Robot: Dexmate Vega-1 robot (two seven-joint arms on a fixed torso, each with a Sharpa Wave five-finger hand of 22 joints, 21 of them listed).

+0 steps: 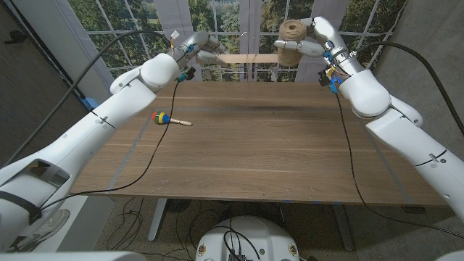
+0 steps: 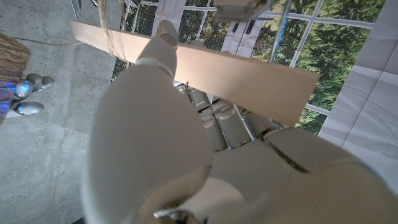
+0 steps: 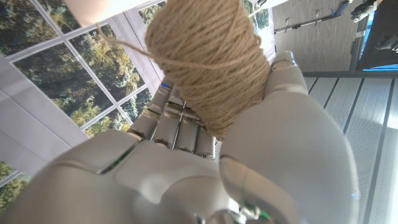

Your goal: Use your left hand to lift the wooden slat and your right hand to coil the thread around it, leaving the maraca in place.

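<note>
My left hand grips one end of the thin, pale wooden slat, which I hold up in the air above the far edge of the wooden worktop. The slat looks light and stiff, a flat strip with smooth faces, so I judge it could slide or twist in my fingers if the thread pulls hard sideways. Holding it at the end leaves most of its length free for winding, though it also gives the thread leverage against my grip.

Its long axis runs roughly level and along the worktop's far edge, its free end pointing toward my right hand. That hand is wrapped around a fat spool of rough tan twine, just beside the slat's free end. The twine is soft and fibrous, with enough tooth, I think, to bite on the wood rather than slip. In the left wrist view a strand crosses the slat near its far end.

The small maraca with a red, yellow and blue head and plain wooden handle lies on the worktop toward the left edge, well apart from both hands.
</note>
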